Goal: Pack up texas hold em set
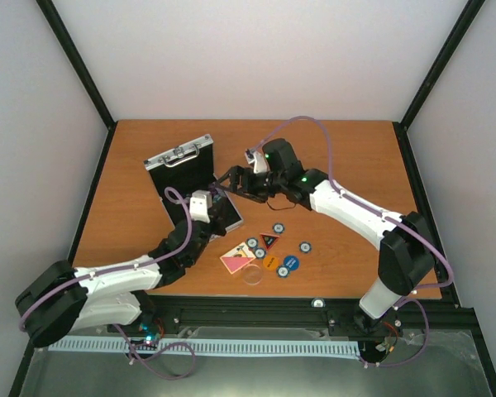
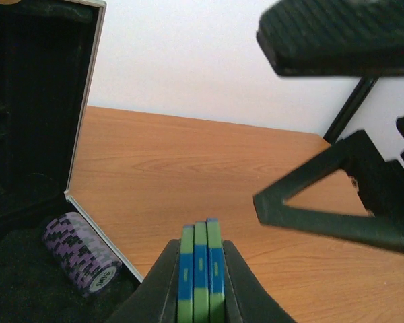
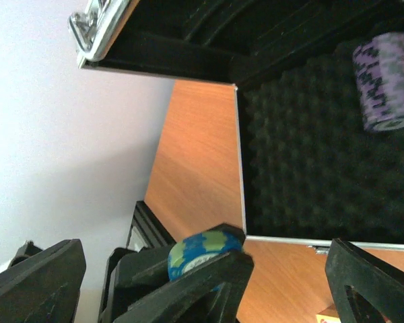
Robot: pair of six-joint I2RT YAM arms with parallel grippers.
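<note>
**A:** Where's the left gripper?

**B:** I have it clamped on three green-and-blue chips, edge up, above the open case. I judge they go beside the purple stack lying in the foam.

**A:** And the right gripper?

**B:** Jaws apart, holding nothing, hovering close by. The pink card deck lies unpacked on the table.

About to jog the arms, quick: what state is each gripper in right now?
Left gripper: closed on three green-and-blue chips.
Right gripper: open, holding nothing.
</note>
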